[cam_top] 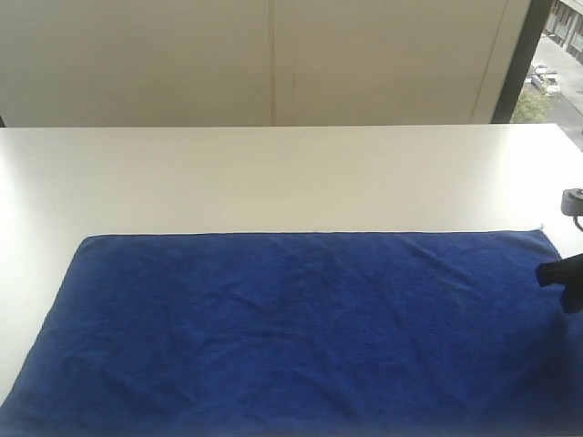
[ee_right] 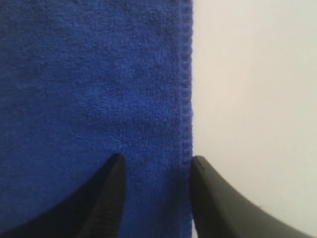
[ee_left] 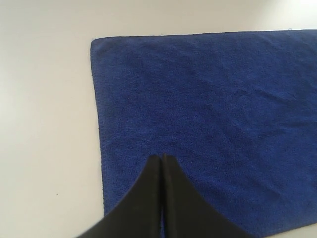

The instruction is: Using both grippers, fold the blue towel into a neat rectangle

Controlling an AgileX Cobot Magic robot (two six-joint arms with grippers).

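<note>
- Exterior view: one deep royal-blue plush microfibre towel (cam_top: 301,328), plain, spread flat in a single layer on a smooth white rectangular table (cam_top: 273,173). Its far long edge is straight and its near edge runs out of frame.
- Exterior view: the black finger-jawed right gripper (cam_top: 563,278) is partly in frame over the towel's right short edge. The left gripper is out of frame.
- Left wrist view: the left gripper (ee_left: 161,161) has its two black fingers pressed together, with nothing between them. It is poised above the towel, just inside the left short edge. It is not in contact with the cloth.
- Right wrist view: the right gripper (ee_right: 156,161) has its jaws spread, straddling the stitched hem (ee_right: 186,74). One finger is over the plush and the other is over bare table.
- Handling, judged: light, limp and soft, with no stiffness to hold a shape. The pile should grip the pads, but the smooth table may let the whole cloth slide.
- Hold points, judged: the two corners of one long edge, pinched at the firmer hem. The fingers would need to press down to catch the thin flat layer.
</note>
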